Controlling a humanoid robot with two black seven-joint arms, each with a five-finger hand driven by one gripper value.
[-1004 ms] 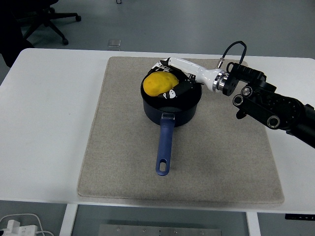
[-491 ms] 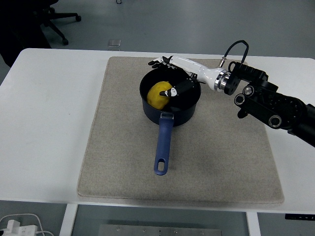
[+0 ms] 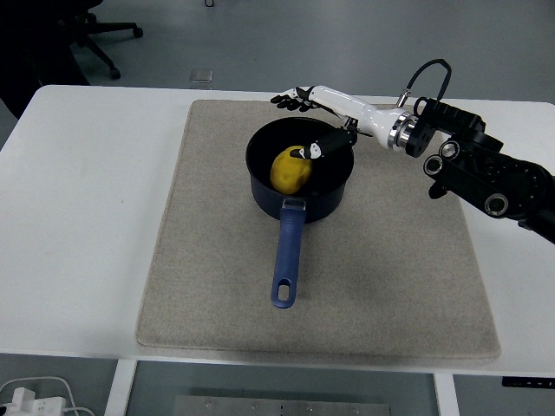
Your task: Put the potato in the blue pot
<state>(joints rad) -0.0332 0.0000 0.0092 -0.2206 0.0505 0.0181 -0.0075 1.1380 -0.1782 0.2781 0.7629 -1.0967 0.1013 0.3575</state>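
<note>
Potato point(image 3: 290, 169) seen inside blue pot point(image 3: 299, 201), long axis tilted, upper end toward far right. Pot handle pointed at near edge of surface point(image 3: 95, 217). Right hand point(image 3: 323, 121) above far rim, fingers point(image 3: 290, 99) spread, nothing gripped.

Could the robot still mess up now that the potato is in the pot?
Maybe. The right hand is open, but its thumb hangs low over the blue pot, close to the potato. Pulling away sideways, it might catch the rim and shove the pot across the mat.
</note>
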